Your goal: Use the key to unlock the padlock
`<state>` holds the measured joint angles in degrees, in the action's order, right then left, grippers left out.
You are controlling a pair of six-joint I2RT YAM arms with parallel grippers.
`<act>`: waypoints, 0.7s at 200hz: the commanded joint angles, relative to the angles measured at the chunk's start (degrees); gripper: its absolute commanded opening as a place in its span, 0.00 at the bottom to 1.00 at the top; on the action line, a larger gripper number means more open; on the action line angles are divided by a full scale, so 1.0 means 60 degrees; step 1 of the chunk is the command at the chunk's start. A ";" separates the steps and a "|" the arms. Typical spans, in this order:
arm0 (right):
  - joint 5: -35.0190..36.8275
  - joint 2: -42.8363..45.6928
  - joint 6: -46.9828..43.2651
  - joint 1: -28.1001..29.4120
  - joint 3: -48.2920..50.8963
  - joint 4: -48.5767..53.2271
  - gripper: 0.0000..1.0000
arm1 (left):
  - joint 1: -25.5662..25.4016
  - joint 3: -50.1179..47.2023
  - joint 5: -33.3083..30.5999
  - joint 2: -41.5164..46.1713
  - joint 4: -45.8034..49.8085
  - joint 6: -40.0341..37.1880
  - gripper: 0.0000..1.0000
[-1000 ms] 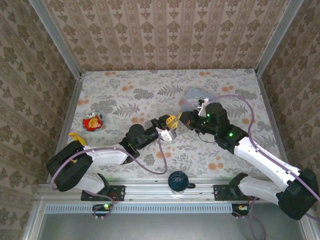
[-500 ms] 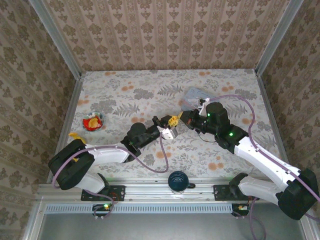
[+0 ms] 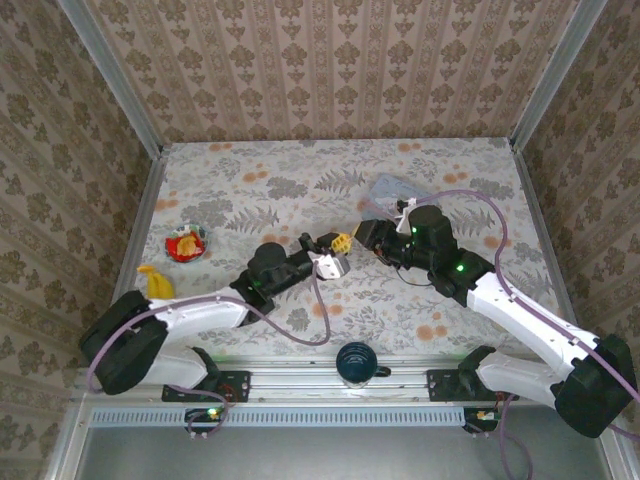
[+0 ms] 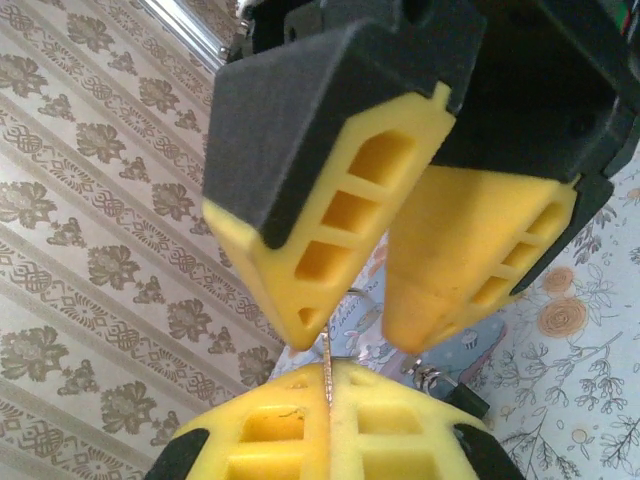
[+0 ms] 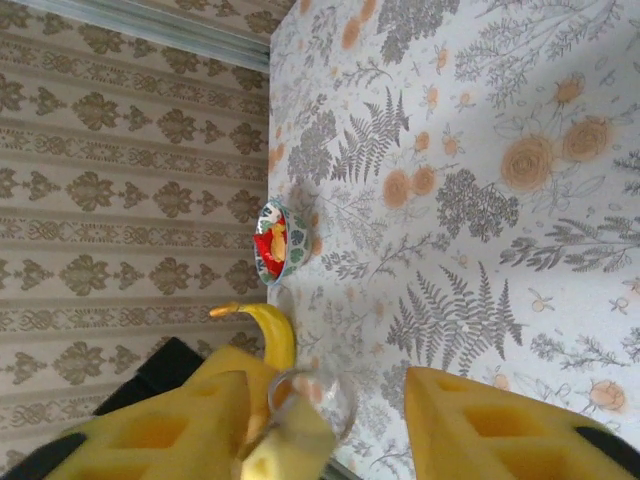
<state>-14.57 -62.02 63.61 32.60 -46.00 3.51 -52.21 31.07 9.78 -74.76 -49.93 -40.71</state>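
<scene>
My left gripper (image 3: pixel 338 245) is shut on the key (image 4: pixel 327 362), whose thin silvery blade stands up between its yellow pads (image 4: pixel 270 420). The key's ring (image 5: pixel 312 398) shows in the right wrist view. My right gripper (image 3: pixel 358 232) faces the left one with its jaws open. One of its fingertips (image 4: pixel 305 320) sits at the tip of the blade and the other is well apart. The padlock (image 4: pixel 466 400), small and dark with a silvery loop, lies beyond both grippers by the pale blue tin (image 3: pixel 395 190).
A bowl with red and yellow contents (image 3: pixel 185 243) and a banana (image 3: pixel 152 278) lie at the left of the table. A dark cup (image 3: pixel 355 361) stands at the near edge between the arm bases. Patterned walls enclose the table.
My right gripper has opened and let go of the key. My left gripper has closed on the key and shifted slightly away from the right gripper.
</scene>
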 commanded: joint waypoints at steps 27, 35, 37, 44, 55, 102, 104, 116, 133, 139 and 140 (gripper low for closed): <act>0.0412 0.0507 -0.0957 -0.0079 -0.0457 0.0349 0.69 | 0.0875 0.0279 0.1281 0.1897 0.4235 0.1752 0.00; 0.0446 0.0624 -0.1279 -0.0086 -0.0525 0.0428 0.71 | 0.1113 0.0382 0.1442 0.2147 0.4864 0.2229 0.00; 0.0449 0.0661 -0.1372 -0.0086 -0.0541 0.0452 0.72 | 0.1183 0.0405 0.1474 0.2206 0.4989 0.2353 0.00; 0.0479 0.0796 -0.1732 -0.0073 -0.0586 0.0524 0.73 | 0.1442 0.0485 0.1739 0.2408 0.5474 0.2784 0.00; 0.0413 0.1016 -0.2451 -0.0080 -0.0610 0.0549 0.73 | 0.1926 0.0636 0.2373 0.2708 0.6223 0.3448 0.00; -0.0272 0.1547 -0.5511 -0.0001 -0.0749 0.1048 0.55 | 0.3318 0.2071 0.5913 0.2626 0.8948 0.4564 0.00; -0.0316 0.1547 -0.5594 0.0012 -0.0744 0.1065 0.55 | 0.3334 0.2142 0.6012 0.2582 0.9002 0.4578 0.00; -0.0740 0.1498 -0.6044 0.0052 -0.0770 0.1042 0.53 | 0.3367 0.2451 0.6670 0.2386 0.9156 0.4811 0.00; -0.1639 0.1298 -0.6475 0.0067 -0.0836 0.0995 0.52 | 0.3376 0.2599 0.7445 0.2294 0.8962 0.5261 0.00; -0.1919 0.1207 -0.6626 0.0074 -0.0891 0.1010 0.51 | 0.3369 0.2584 0.7613 0.2302 0.8848 0.5439 0.00; -0.1965 0.1187 -0.6637 0.0082 -0.0897 0.1019 0.51 | 0.3369 0.2585 0.7635 0.2305 0.8827 0.5467 0.00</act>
<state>-18.17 -53.47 32.42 32.53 -49.25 8.10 -32.21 44.91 43.79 -60.58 0.03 -14.02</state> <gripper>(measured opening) 0.522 0.064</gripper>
